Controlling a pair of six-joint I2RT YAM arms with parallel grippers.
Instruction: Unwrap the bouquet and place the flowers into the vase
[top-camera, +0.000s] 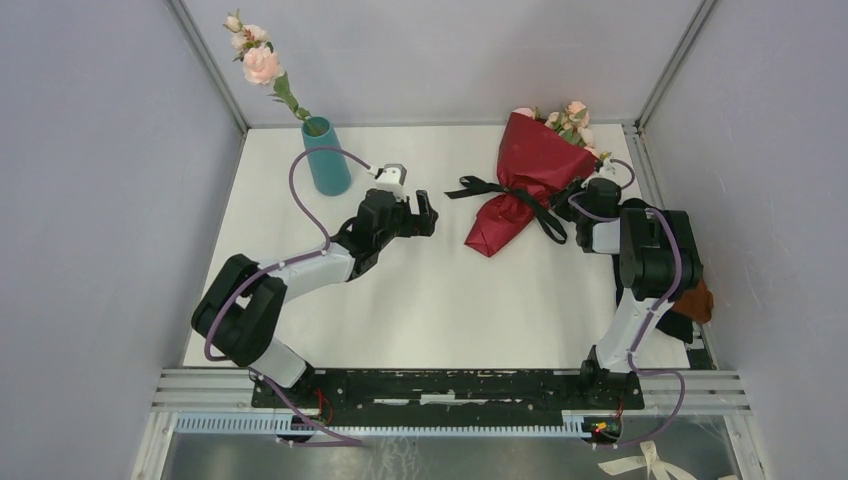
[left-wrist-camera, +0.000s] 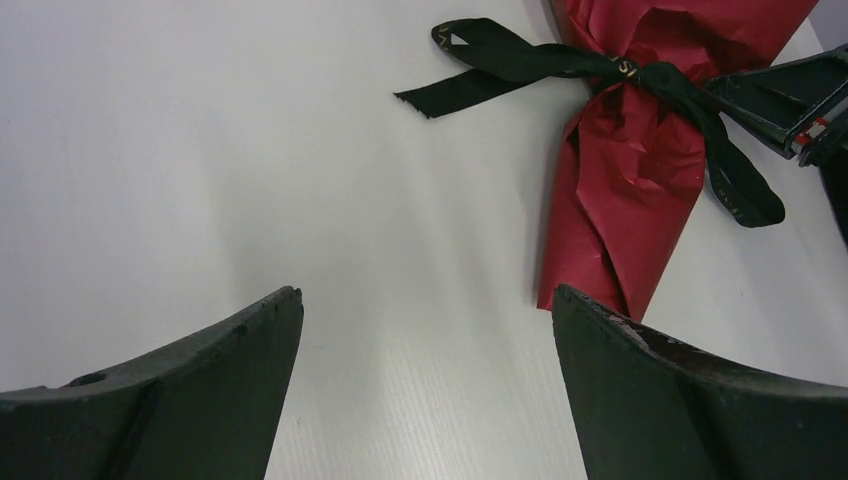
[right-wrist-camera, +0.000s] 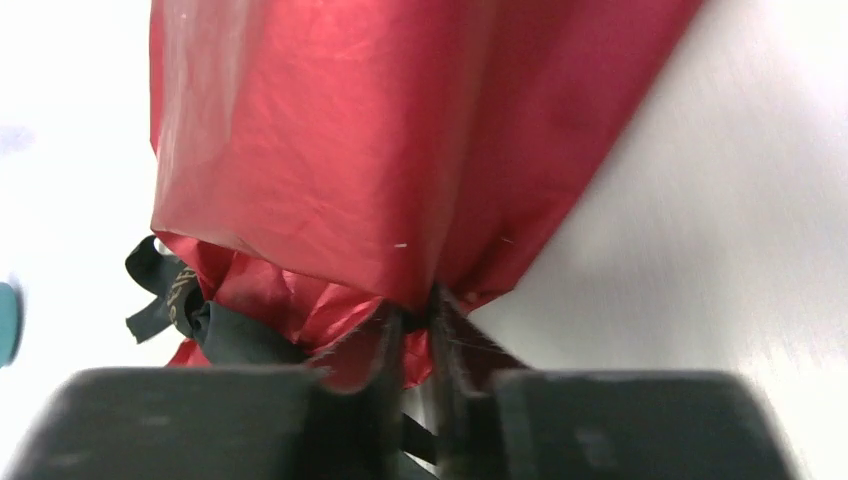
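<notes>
The bouquet (top-camera: 525, 175) lies on the white table at the back right, a dark red paper cone tied with a black ribbon (top-camera: 497, 189), pink flowers (top-camera: 572, 122) showing at its far end. My right gripper (top-camera: 577, 197) is at the cone's right side near the ribbon. In the right wrist view its fingers (right-wrist-camera: 417, 315) are pinched on a fold of the red paper (right-wrist-camera: 400, 150). The teal vase (top-camera: 326, 157) stands at the back left with one pink rose stem (top-camera: 262, 65) in it. My left gripper (top-camera: 428, 213) hangs open between vase and bouquet, nothing between its fingers (left-wrist-camera: 425, 300).
A black-and-orange cloth pile (top-camera: 692, 303) lies at the table's right edge beside the right arm. Grey walls and metal frame posts close in the table on three sides. The ribbon's loose ends (left-wrist-camera: 470, 80) trail left of the cone (left-wrist-camera: 630, 180).
</notes>
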